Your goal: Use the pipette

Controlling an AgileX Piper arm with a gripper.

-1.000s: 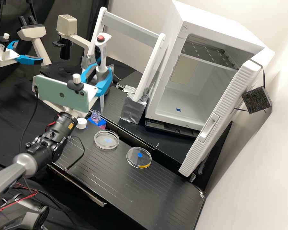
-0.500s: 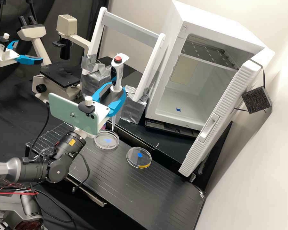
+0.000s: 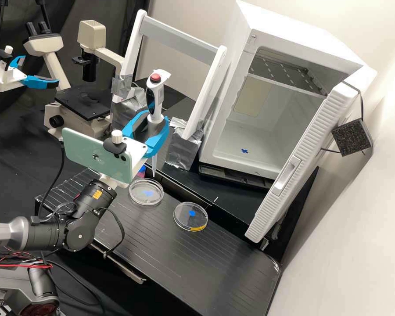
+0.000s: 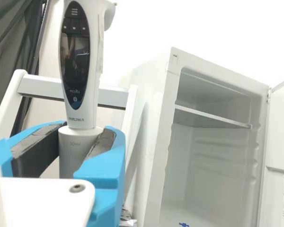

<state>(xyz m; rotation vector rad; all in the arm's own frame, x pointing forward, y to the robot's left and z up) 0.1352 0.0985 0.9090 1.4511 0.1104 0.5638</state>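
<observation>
Our white tool with two bright blue fingers [image 3: 155, 125] is closed only as far as the grey collar of the white-and-grey, red-buttoned pipette [image 3: 157, 97] allows, clasping it roughly upright. In the high view, the pipette's slender translucent tip [image 3: 154, 166] ends beside the far rim of our landmark, the clear round blue-marked dish [image 3: 146, 202], above the black ridged bench [image 3: 162, 248]; we cannot tell its exact height. If we lower here, a misjudged offset could catch the tip on that rim, bending it or shoving the dish. The smooth collar might also twist or slip between our pads, since the tall handle is top-heavy. Swinging wide could strike the yellow-edged clear dish [image 3: 191, 224] beside the landmark.
</observation>
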